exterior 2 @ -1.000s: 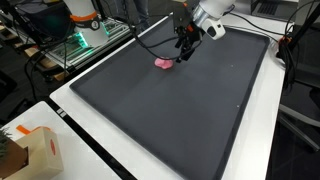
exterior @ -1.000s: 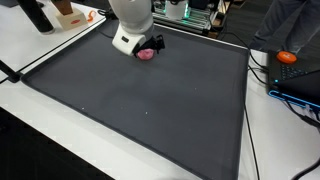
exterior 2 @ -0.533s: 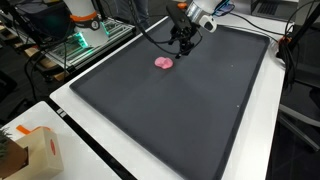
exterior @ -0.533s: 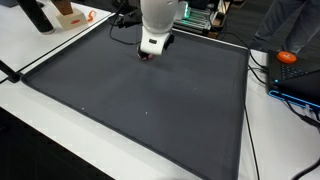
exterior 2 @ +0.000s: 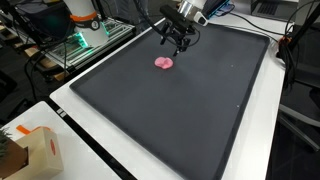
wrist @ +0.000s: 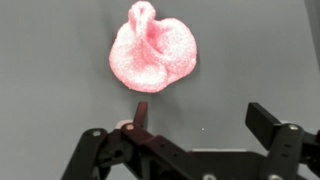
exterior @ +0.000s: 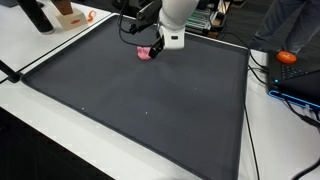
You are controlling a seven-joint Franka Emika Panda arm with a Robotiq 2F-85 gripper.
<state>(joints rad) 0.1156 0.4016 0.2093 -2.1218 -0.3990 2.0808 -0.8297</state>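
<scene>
**Tool spread and empty above the pink lump**

The tool (wrist: 200, 114) hangs over the dark mat (exterior: 150, 115) with its fingers (wrist: 262, 117) held wide apart and nothing between them. In the wrist view the pink lump (wrist: 152, 50), a soft, crumpled thing folded over on itself, lies on the mat ahead of the fingertips, nearer one finger than the other and not in the gap between them. In both exterior views the tool (exterior 2: 178, 42) is raised clear of the mat, and the pink lump (exterior 2: 163, 63) sits below it and a little to one side, near but apart. No finger touches it.

Going by how things lie, the handling of the lump stands at a point with no grip. The lump (exterior: 146, 53) rests loose near the far edge of the mat, in one piece, with the tool (exterior: 159, 47) just beside and above it. For a grasp the tool would have to be centred over the lump, lowered and pressed together, and the pictures show none of this done.

Beyond the mat, well away from the tool, the white bench (exterior: 25, 48) carries a cardboard box (exterior 2: 32, 152).
</scene>
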